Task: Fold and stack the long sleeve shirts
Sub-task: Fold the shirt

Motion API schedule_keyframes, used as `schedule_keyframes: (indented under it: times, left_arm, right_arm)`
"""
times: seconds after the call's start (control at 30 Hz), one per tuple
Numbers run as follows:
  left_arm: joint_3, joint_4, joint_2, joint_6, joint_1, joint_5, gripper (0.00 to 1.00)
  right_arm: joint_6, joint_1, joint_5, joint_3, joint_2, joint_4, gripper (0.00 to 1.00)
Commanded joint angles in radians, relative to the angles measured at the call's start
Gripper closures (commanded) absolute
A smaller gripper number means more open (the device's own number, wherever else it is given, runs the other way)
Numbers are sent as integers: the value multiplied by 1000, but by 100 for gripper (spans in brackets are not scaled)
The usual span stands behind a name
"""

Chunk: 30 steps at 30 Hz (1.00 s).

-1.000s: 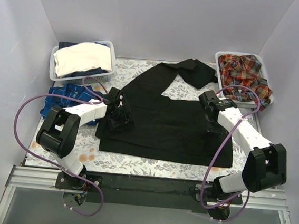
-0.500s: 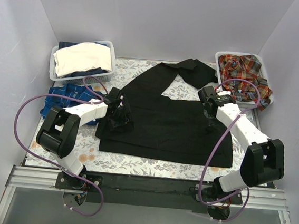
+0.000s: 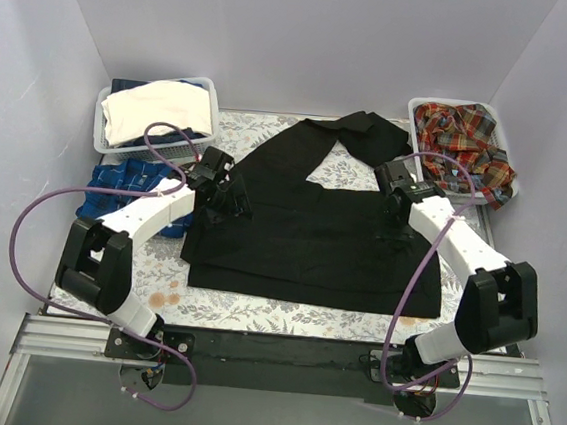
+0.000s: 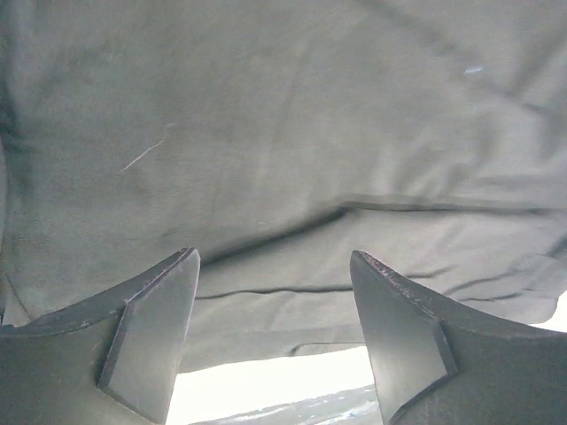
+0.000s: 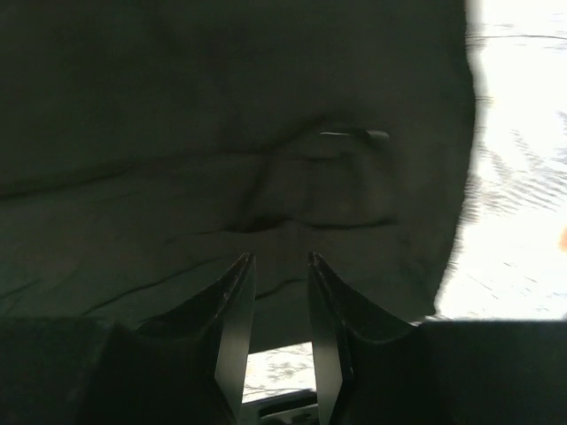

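Note:
A black long sleeve shirt (image 3: pixel 310 245) lies spread flat across the middle of the table, one sleeve angled toward the back. My left gripper (image 3: pixel 230 205) hovers over its left edge, jaws open and empty (image 4: pixel 275 266), with black cloth (image 4: pixel 283 133) just beyond them. My right gripper (image 3: pixel 393 231) is over the shirt's right part, its fingers a narrow gap apart with nothing between them (image 5: pixel 282 258), above a small wrinkle in the cloth (image 5: pixel 319 190). A blue-and-white checked shirt (image 3: pixel 125 185) lies folded at the left. Red-orange plaid shirts (image 3: pixel 466 140) fill the right basket.
A white basket (image 3: pixel 101 138) at the back left holds pale and dark folded cloth. The right basket (image 3: pixel 415 111) stands at the back right corner. The floral table cover (image 3: pixel 254 312) shows along the front. Purple cables loop beside both arms.
The right gripper opened and shifted slightly toward the back. The left gripper rose and moved back along the shirt's left edge, still open.

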Motion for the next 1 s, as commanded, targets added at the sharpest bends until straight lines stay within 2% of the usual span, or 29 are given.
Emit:
schedule_keyframes:
  times: [0.0, 0.07, 0.2, 0.23, 0.43, 0.67, 0.87, 0.97]
  left_arm:
    - [36, -9, -85, 13, 0, 16, 31]
    - [-22, 31, -111, 2, 0, 117, 31]
    - [-237, 248, -183, -70, -15, 231, 31]
    - [-289, 262, -186, -79, -21, 231, 31]
    - [-387, 278, -204, -162, -36, 201, 32]
    - [-476, 166, -249, -277, -49, 151, 32]
    - [-532, 22, -404, -354, -53, 131, 32]
    - [-533, -64, -471, -374, -55, 124, 32]
  right_arm:
    - [-32, 35, -265, -41, 34, 108, 63]
    - [-23, 59, -329, -92, 35, 140, 63]
    - [-3, 85, -431, -176, 46, 237, 63]
    - [5, 90, -445, -190, 49, 249, 63]
    - [37, 110, -515, -290, 64, 314, 64]
    - [63, 156, -545, -411, 28, 332, 64]
    - [95, 210, -560, -549, -83, 306, 65]
    - [108, 211, -522, -607, -141, 231, 65]
